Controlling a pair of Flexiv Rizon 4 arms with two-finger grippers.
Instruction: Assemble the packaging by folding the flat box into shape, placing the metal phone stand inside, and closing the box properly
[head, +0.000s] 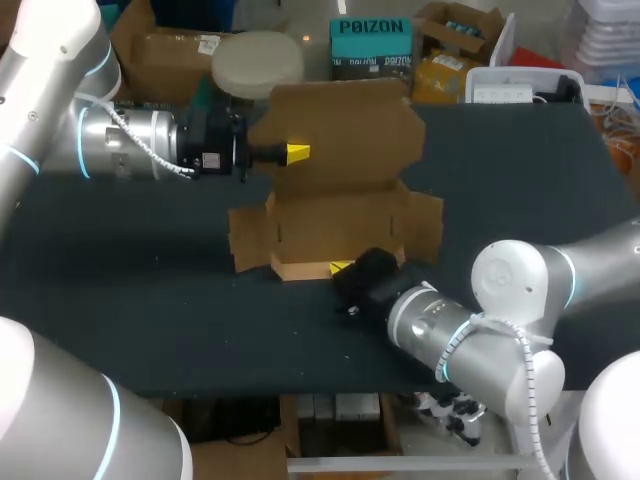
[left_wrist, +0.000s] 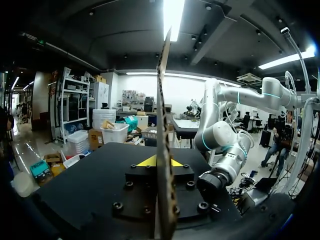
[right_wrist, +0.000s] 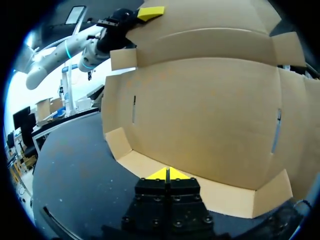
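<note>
A brown cardboard box (head: 340, 225) stands half-folded in the middle of the black table, its side flaps (head: 245, 240) spread outward. Its lid (head: 350, 125) is raised upright. My left gripper (head: 297, 153) is shut on the lid's left edge; in the left wrist view the cardboard (left_wrist: 162, 125) runs edge-on between that gripper's (left_wrist: 160, 161) yellow tips. My right gripper (head: 341, 268) is shut with nothing in it, and its tips (right_wrist: 167, 173) rest against the low front flap (right_wrist: 220, 195). Ahead of it lie the box's base panel (right_wrist: 200, 120) and the left gripper (right_wrist: 150, 12) on the lid. No metal stand shows.
The black table top (head: 130, 290) stretches to either side of the box. My right arm (head: 470, 320) lies low over the front right of the table. My left arm (head: 130, 140) comes across the back left.
</note>
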